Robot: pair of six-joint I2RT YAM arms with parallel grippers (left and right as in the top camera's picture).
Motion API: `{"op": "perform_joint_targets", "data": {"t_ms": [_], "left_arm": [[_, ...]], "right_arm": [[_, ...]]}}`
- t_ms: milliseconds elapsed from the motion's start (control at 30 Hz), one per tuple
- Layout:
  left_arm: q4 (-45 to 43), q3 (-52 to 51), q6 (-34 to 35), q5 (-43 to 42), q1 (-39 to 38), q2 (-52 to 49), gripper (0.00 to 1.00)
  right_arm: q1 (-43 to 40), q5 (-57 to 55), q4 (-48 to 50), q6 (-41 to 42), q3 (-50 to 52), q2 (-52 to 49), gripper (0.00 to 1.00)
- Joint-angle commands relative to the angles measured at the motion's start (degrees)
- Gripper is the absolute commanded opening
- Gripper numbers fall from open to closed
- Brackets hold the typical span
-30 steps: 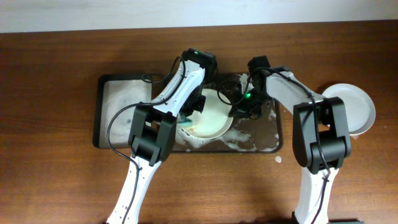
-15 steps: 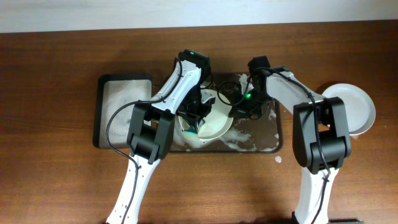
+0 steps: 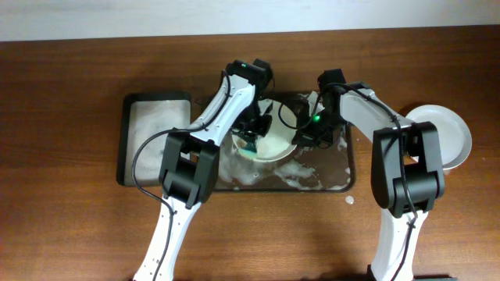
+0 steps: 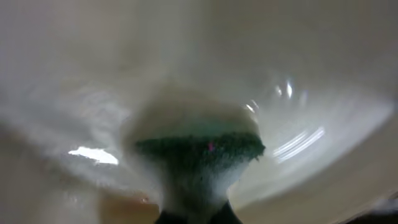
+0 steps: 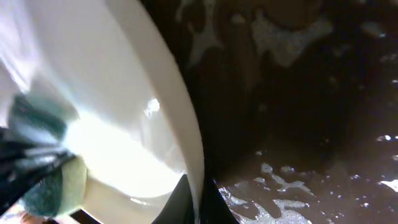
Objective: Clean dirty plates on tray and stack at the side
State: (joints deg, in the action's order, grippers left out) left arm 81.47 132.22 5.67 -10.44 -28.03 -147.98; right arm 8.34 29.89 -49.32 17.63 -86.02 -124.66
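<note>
A white plate (image 3: 275,140) is held tilted over the dark foamy tray (image 3: 336,173). My right gripper (image 3: 305,134) is shut on the plate's right rim (image 5: 189,155). My left gripper (image 3: 251,140) is shut on a green sponge (image 4: 199,152) and presses it against the plate's inner face (image 4: 311,74); the sponge also shows in the right wrist view (image 5: 43,155). Another white plate (image 3: 447,136) lies on the table at the right, off the tray. A third plate is not visible.
A narrower dark tray (image 3: 152,136) with a pale foamy bottom lies left of the big tray. White foam (image 3: 305,181) streaks the big tray's front part (image 5: 348,186). Both arms meet above the tray's middle.
My left gripper has moved the sponge along the plate's lower left. The plate now stands higher and further back over the tray. The right gripper keeps its hold.
</note>
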Motion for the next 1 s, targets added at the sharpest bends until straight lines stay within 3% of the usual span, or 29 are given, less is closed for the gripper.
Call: {"op": "perform_joint_targets", "data": {"t_ms": [0, 400, 533, 733, 833, 967], "left_arm": [[-7.37, -0.83, 10.54, 16.57, 0.44, -4.07, 0.0], [-14.82, -0.83, 24.55, 33.18, 0.17, -4.04, 0.0], [-13.0, -0.81, 25.53, 34.67, -0.48, -1.9, 0.0], [-8.07, -0.83, 32.24, 41.83, -2.32, 5.33, 0.0], [-5.2, -1.05, 36.76, 41.77, -2.29, 5.7, 0.0], [-5.14, -2.84, 37.9, 41.79, -2.51, 5.7, 0.01]], "right_arm": [[0.02, -6.54, -0.55, -1.29, 2.03, -2.36, 0.04], [0.02, -6.54, -0.39, -1.29, 2.03, -2.36, 0.04], [0.0, -6.56, -0.37, -1.31, 2.03, -2.36, 0.04], [0.0, -6.56, -0.42, -1.79, 2.03, -2.36, 0.04], [0.0, -6.56, -0.46, -2.21, 2.03, -2.36, 0.04], [0.0, -6.56, -0.39, -2.23, 2.03, -2.36, 0.04]]}}
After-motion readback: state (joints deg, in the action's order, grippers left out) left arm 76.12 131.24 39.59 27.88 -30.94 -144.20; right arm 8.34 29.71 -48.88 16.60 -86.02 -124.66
